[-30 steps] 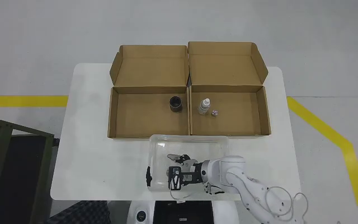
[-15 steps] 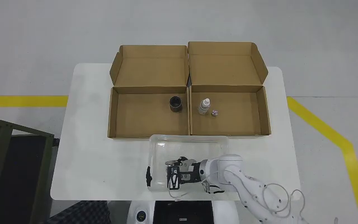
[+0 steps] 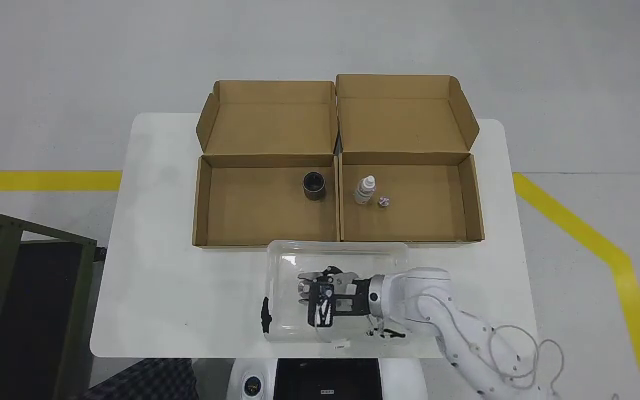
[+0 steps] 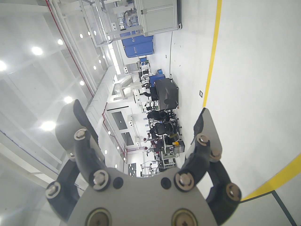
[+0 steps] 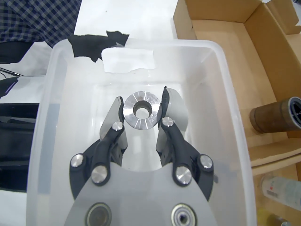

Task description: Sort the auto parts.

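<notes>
A shiny metal ring (image 5: 142, 113) with a round centre hole sits between the fingers of my right gripper (image 5: 142, 109), which is shut on it inside the clear plastic bin (image 5: 221, 57). From above, that gripper (image 3: 314, 298) is over the left half of the bin (image 3: 290, 248) at the table's front edge. My left gripper (image 4: 141, 108) is open and holds nothing, facing out into the room, away from the table.
Two open cardboard boxes stand behind the bin. The left box (image 3: 240, 210) holds a dark cylinder (image 3: 316, 184). The right box (image 3: 440, 210) holds a small white bottle (image 3: 365, 189) and a tiny pinkish part (image 3: 387, 201). Black tape (image 5: 94, 44) is stuck on the bin's wall.
My right gripper has shifted a little inside the bin, away from its front edge and towards the boxes. The parts in the boxes have stayed put.
</notes>
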Controlling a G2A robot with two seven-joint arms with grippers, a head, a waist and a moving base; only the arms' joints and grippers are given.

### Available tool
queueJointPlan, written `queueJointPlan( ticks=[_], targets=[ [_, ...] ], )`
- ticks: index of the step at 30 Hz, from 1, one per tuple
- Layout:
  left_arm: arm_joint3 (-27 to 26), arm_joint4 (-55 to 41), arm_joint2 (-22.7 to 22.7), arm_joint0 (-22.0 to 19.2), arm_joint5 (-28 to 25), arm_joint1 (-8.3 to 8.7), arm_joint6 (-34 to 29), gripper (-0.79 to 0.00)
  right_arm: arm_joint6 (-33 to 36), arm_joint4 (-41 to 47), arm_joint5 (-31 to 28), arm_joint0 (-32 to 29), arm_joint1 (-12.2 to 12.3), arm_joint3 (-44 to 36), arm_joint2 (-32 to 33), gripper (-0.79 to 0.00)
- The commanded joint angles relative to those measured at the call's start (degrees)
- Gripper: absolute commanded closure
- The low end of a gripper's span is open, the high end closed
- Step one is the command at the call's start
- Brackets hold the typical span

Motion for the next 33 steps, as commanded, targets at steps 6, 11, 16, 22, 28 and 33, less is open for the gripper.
queueJointPlan(
  ticks=[6, 11, 16, 22, 28, 33],
  targets=[
    [0.0, 0.0, 0.0, 0.0, 0.0, 0.00, 0.0, -0.785, -3.7, 4.9, -1.0, -2.5, 1.1, -2.8, 5.8, 0.000],
    [0.0, 0.0, 0.0, 0.0, 0.0, 0.00, 0.0, -0.785, -6.2, 8.4, -1.3, -4.4, 1.8, -5.7, 9.7, 0.000],
    [0.0, 0.0, 0.0, 0.0, 0.0, 0.00, 0.0, -0.785, -8.6, 9.9, -1.2, -6.5, 2.5, -9.3, 13.6, 0.000],
    [0.0, 0.0, 0.0, 0.0, 0.0, 0.00, 0.0, -0.785, -10.6, 12.1, -1.6, -7.6, 2.9, -10.5, 16.3, 0.000],
    [0.0, 0.0, 0.0, 0.0, 0.0, 0.00, 0.0, -0.785, -12.0, 14.3, -2.6, -7.3, 3.0, -10.0, 16.6, 0.000],
    [0.0, 0.0, 0.0, 0.0, 0.0, 0.00, 0.0, -0.785, -11.9, 14.8, -2.6, -6.6, 3.1, -10.2, 16.3, 0.000]
  ],
)
